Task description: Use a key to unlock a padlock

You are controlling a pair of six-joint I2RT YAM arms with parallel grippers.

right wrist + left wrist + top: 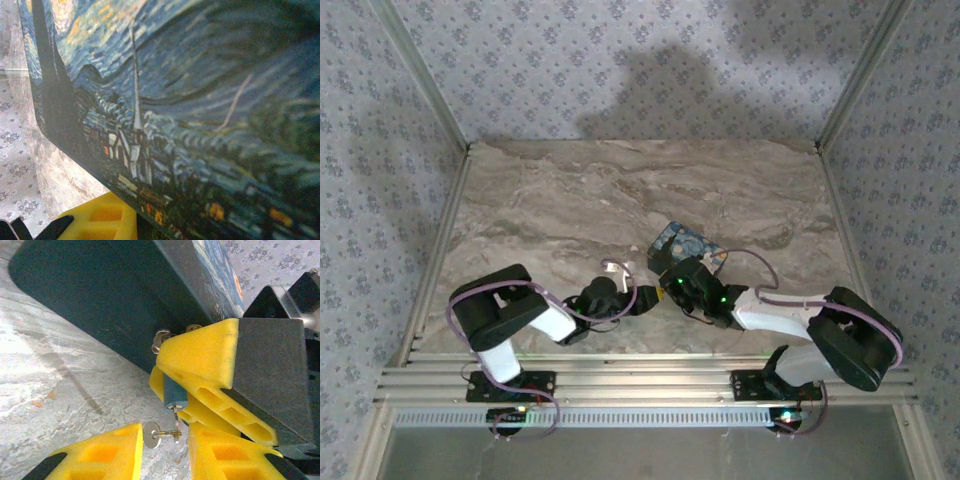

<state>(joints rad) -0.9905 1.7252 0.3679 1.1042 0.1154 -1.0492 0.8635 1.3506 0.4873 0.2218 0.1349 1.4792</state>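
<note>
printed box sits right of centre on the marble table (550,200), lying flat, printed face toward the right wrist cam, dark side toward the left wrist cam

metal fitting (161,339) sticks out of that dark side, just above the right end effector (156,371). Its top yellow finger (200,352) lies against the box, tips nearly meeting

padlock (175,394), small blue body, sits right at those tips; can't tell if it's pinched or what that end effector clamps

silver key is under the padlock, in the gap of the left end effector (165,437). Fingers a little apart, can't tell if they grip it

both end effectors meet just near-side of the box
</note>
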